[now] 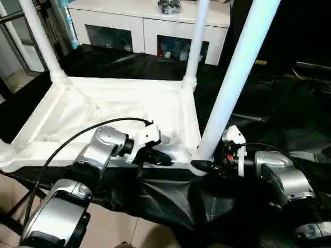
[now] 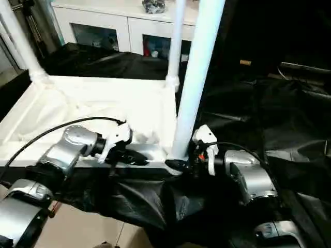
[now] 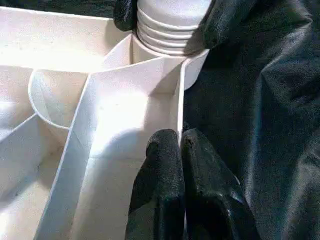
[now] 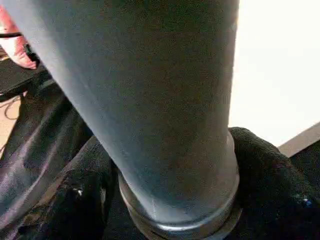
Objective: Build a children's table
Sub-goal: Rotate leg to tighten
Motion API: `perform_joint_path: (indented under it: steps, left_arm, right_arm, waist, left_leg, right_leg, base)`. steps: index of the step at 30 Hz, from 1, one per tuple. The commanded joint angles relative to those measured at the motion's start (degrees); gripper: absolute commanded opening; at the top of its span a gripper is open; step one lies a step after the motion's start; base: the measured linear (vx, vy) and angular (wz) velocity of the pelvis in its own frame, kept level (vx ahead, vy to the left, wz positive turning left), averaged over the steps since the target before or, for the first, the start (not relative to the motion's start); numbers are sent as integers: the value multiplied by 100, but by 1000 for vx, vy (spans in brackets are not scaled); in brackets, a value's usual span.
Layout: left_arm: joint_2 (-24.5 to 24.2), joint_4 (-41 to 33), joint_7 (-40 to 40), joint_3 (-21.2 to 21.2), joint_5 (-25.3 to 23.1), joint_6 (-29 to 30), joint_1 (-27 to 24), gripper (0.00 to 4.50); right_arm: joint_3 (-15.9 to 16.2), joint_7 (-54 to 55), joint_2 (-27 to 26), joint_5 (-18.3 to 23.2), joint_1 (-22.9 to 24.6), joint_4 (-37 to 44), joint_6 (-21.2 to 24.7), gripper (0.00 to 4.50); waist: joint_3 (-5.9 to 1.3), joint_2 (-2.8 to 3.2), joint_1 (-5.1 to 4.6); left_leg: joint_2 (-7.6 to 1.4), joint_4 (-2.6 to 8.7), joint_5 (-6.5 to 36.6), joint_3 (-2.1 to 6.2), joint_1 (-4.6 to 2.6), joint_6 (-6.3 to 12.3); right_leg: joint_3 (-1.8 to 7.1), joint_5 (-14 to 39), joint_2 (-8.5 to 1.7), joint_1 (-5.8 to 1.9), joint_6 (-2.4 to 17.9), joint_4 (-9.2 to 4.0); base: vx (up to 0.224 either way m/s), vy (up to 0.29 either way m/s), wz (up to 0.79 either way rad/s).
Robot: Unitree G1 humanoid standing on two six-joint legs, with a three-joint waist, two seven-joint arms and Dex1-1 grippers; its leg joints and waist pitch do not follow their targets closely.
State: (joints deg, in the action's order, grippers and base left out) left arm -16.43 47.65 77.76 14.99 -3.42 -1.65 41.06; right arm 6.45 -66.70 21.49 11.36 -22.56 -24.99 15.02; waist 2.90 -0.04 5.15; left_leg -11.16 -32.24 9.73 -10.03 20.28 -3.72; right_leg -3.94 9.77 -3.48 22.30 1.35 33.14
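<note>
The white tabletop (image 1: 103, 111) lies upside down on black cloth, ribs facing up. Two legs stand in its far corners, one on the left (image 1: 41, 41) and one on the right (image 1: 195, 46). A third leg (image 1: 232, 77) stands upright in the near right corner socket. My right gripper (image 1: 204, 166) is closed around that leg's base, with a black finger (image 4: 270, 175) on either side of the leg (image 4: 150, 100). My left gripper (image 1: 160, 157) is shut on the tabletop's thin near rim (image 3: 180, 100), its fingertips (image 3: 165, 150) pinching the wall just beside that corner socket (image 3: 150, 55).
A white cabinet (image 1: 150, 20) with glass doors stands behind the work. Black cloth (image 1: 269, 103) covers the support and hangs over its near edge above the tiled floor (image 1: 108, 227). A black cable (image 1: 77, 137) loops over my left forearm.
</note>
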Motion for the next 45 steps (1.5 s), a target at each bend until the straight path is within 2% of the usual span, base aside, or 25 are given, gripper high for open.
perform_joint_path:
  steps: [1, 4, 7, 8, 9, 11, 13, 15, 16, 20, 21, 22, 23, 24, 25, 26, 27, 29, 30, 35, 38, 41, 42, 43, 45]
  left_arm:
    - [93, -120, -155, 5, 92, -35, 81, 0]
    - [147, -166, -233, -3, 102, 5, 40, 0]
    - [238, -168, -417, -38, 92, 73, 43, 0]
    - [324, -121, -634, -63, 56, 125, 83, 0]
    - [385, -83, -791, -79, 29, 159, 114, 0]
    - [564, 19, -1184, -120, -30, 230, 196, 0]
    - [727, 106, -1514, -160, -60, 293, 266, 0]
    - [907, 188, -1831, -190, -85, 357, 332, 0]
    - [1014, 211, -1979, -194, -98, 397, 358, 0]
    - [1242, 186, -2214, -159, -135, 456, 371, 0]
    - [1321, 152, -2263, -125, -149, 467, 356, 0]
    - [1357, 132, -2272, -115, -144, 481, 349, 0]
    - [1367, 122, -2263, -111, -138, 486, 345, 0]
    - [1369, 119, -2255, -110, -135, 487, 343, 0]
    - [1347, 132, -2240, -97, -153, 464, 341, 0]
    - [1317, 139, -2211, -87, -163, 443, 338, 0]
    - [1301, 142, -2196, -82, -168, 431, 336, 0]
    - [1208, 141, -2089, -58, -189, 363, 322, 0]
    - [1066, 82, -1828, -33, -164, 300, 277, 0]
    - [784, -50, -1257, 15, -90, 162, 173, 0]
    - [655, -73, -1002, 5, -33, -30, 140, 0]
    - [574, -79, -802, 0, 0, 4, 133, 0]
    - [574, -79, -802, 0, 0, 4, 133, 0]
    - [489, -76, -591, 7, 12, -48, 129, 0]
    - [433, -82, -454, 23, 23, -88, 124, 0]
  right_arm:
    - [490, -411, -156, 81, 134, 168, 137, 303]
    - [411, -237, -258, 29, 85, 49, 96, 283]
    - [295, 220, -405, -101, -9, -193, -88, 279]
    - [198, 779, -551, -274, -135, -488, -237, 277]
    - [131, 1180, -655, -396, -228, -703, -334, 276]
    - [-78, 2179, -916, -563, -489, -1227, -261, 276]
    - [-233, 2734, -1118, -566, -616, -1489, -280, 274]
    - [-378, 3232, -1337, -539, -722, -1702, -298, 274]
    - [-395, 3436, -1446, -557, -764, -1793, -324, 273]
    - [-460, 3969, -1706, -639, -917, -2085, -362, 273]
    - [-425, 4121, -1794, -743, -1005, -2272, -602, 273]
    - [-376, 4155, -1821, -818, -1043, -2352, -769, 273]
    - [-352, 4091, -1830, -824, -1047, -2360, -839, 273]
    - [-347, 4035, -1833, -811, -1044, -2353, -857, 307]
    - [-387, 3906, -1830, -738, -1049, -2319, -832, 328]
    - [-400, 3805, -1811, -698, -1051, -2285, -822, 342]
    - [-407, 3751, -1800, -676, -1051, -2266, -817, 342]
    - [-364, 3545, -1700, -674, -1046, -2192, -848, 361]
    - [-208, 3121, -1493, -721, -964, -2035, -965, 376]
    - [-90, 2126, -1147, -615, -788, -1736, -1273, 376]
    - [-75, 1648, -953, -509, -629, -1476, -1505, 376]
    - [11, 990, -727, -278, -461, -1112, -1083, 376]
    - [11, 990, -727, -278, -461, -1112, -1083, 376]
    - [165, 376, -465, -132, -266, -737, -781, 376]
    - [246, 63, -328, -91, -155, -539, -659, 376]
  waist:
    - [-348, -13, 4]
    - [-354, -25, 5]
    - [-335, -22, -9]
    - [-331, -32, -16]
    - [-317, -23, -41]
    - [-290, -32, -165]
    - [-288, -32, -225]
    - [-306, -34, -258]
    - [-311, -37, -278]
    - [-332, -28, -276]
    - [-334, -27, -279]
    - [-335, 7, -291]
    - [-332, -6, -297]
    - [-332, -5, -288]
    - [-329, 12, -289]
    - [-327, 1, -294]
    - [-328, 1, -293]
    - [-332, -3, -285]
    - [-336, -3, -282]
    - [-352, -13, -226]
    - [-386, -13, -146]
    - [-386, -9, -113]
    - [-385, -12, -92]
    - [-383, -9, -74]
    - [-387, -19, -7]
  left_leg:
    - [-240, 327, 1246, 26, -41, 295]
    - [-241, 322, 1173, 29, -36, 311]
    - [-240, 329, 1269, 29, -39, 278]
    - [-235, 332, 1330, 29, -46, 247]
    - [-235, 340, 1401, 38, -45, 200]
    - [-198, 378, 1722, 92, -58, -10]
    - [-192, 359, 1823, 88, -83, -3]
    - [-188, 352, 1797, 84, -78, 18]
    - [-189, 350, 1740, 78, -69, 68]
    - [-181, 333, 1564, 57, -55, 153]
    - [-183, 336, 1527, 58, -48, 157]
    - [-192, 337, 1535, 58, -51, 136]
    - [-185, 335, 1569, 55, -46, 135]
    - [-183, 334, 1574, 52, -51, 147]
    - [-184, 340, 1578, 56, -45, 178]
    - [-188, 343, 1609, 54, -48, 197]
    - [-187, 341, 1630, 52, -50, 206]
    - [-192, 340, 1610, 55, -46, 225]
    - [-193, 339, 1592, 54, -45, 234]
    - [-199, 309, 1326, 29, -31, 402]
    - [-235, 290, 1007, 20, -7, 512]
    - [-234, 283, 950, 15, 1, 563]
    - [-231, 275, 962, 13, 6, 575]
    - [-239, 275, 966, 11, -1, 574]
    - [-250, 263, 921, 10, 0, 649]
  right_leg:
    - [259, 1512, -480, -263, 1200, -389]
    - [254, 1434, -478, -269, 1213, -370]
    - [254, 1650, -487, -248, 1181, -396]
    - [253, 1801, -490, -247, 1135, -411]
    - [254, 1941, -501, -224, 1125, -417]
    - [217, 2652, -500, -217, 927, -479]
    - [235, 2818, -502, -190, 848, -525]
    - [246, 2705, -494, -188, 862, -522]
    - [257, 2464, -482, -189, 930, -503]
    - [269, 2095, -483, -208, 1044, -471]
    - [267, 2017, -473, -215, 1059, -456]
    - [267, 1919, -474, -203, 1105, -451]
    - [262, 1878, -466, -219, 1122, -447]
    - [264, 1852, -467, -221, 1130, -449]
    - [267, 1797, -464, -232, 1151, -440]
    - [266, 1789, -458, -233, 1156, -442]
    - [267, 1796, -457, -232, 1160, -443]
    - [268, 1757, -463, -245, 1178, -438]
    - [268, 1721, -461, -248, 1185, -433]
    - [272, 1321, -465, -277, 1295, -400]
    - [262, 754, -452, -300, 1411, -309]
    - [251, 653, -445, -297, 1479, -293]
    - [248, 705, -450, -303, 1470, -301]
    - [252, 731, -453, -291, 1466, -304]
    - [258, 649, -453, -295, 1436, -295]
  base:
    - [0, 0, 0]
    - [0, 0, 0]
    - [0, 0, 0]
    - [0, 0, 0]
    - [0, 0, 0]
    - [0, 0, 0]
    - [0, 0, 0]
    - [0, 0, 0]
    - [0, 0, 0]
    - [0, 0, 0]
    - [0, 0, 0]
    - [0, 0, 0]
    - [0, 0, 0]
    - [0, 0, 0]
    - [0, 0, 0]
    - [0, 0, 0]
    - [0, 0, 0]
    - [0, 0, 0]
    - [0, 0, 0]
    - [0, 0, 0]
    - [0, 0, 0]
    - [0, 0, 0]
    - [0, 0, 0]
    - [0, 0, 0]
    - [0, 0, 0]
